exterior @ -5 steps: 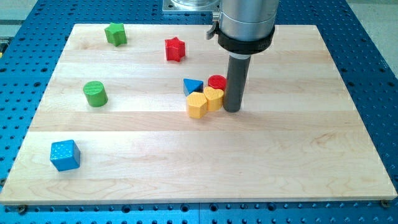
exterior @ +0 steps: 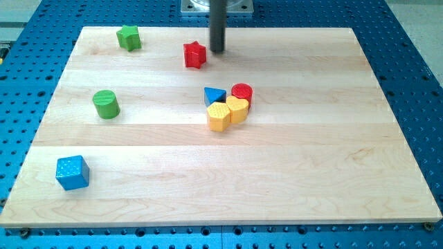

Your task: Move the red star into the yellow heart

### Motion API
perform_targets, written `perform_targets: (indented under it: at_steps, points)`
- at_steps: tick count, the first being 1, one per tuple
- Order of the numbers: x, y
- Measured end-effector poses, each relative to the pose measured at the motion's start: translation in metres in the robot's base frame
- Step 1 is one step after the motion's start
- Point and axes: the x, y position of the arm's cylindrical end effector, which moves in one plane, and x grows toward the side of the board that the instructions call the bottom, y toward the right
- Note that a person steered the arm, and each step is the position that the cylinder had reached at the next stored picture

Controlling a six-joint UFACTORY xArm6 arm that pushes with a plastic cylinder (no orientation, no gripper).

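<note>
The dark rod comes down from the view's top, and my tip [exterior: 217, 50] rests on the counter [exterior: 311, 173] just to the right of the red star [exterior: 195, 54] — very near it, though whether it touches I cannot tell. There are no fingers on this arm to spread or press together; it ends in the plain rod, holding nothing.

The red star sits near the top of the counter, a little left of centre. The yellow heart [exterior: 238, 109] lies well below it, close to the middle of the counter, in a tight cluster. A yellow hexagon [exterior: 219, 117] presses against the heart's lower-left side, a red cylinder [exterior: 242, 92] touches it from above, and a blue triangle [exterior: 214, 96] sits just to the left of the cylinder, above the hexagon. The star and the heart are well apart, with bare wood between them.

Off to the left, a green star-like block [exterior: 129, 37] lies near the top-left corner, a green cylinder [exterior: 106, 104] stands partway down the left side, and a blue cube [exterior: 73, 172] sits near the bottom-left — all well clear of the cluster and of the rod.
</note>
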Motion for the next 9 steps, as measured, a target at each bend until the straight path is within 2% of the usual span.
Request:
perform_targets:
  at_steps: [1, 2, 3, 4, 5, 7, 8, 9]
  points:
    - [0.000, -0.064]
    - [0.025, -0.084]
    - [0.038, -0.063]
    - [0.051, 0.040]
    - [0.069, 0.120]
    - [0.029, 0.161]
    - [0.048, 0.167]
    - [0.102, 0.191]
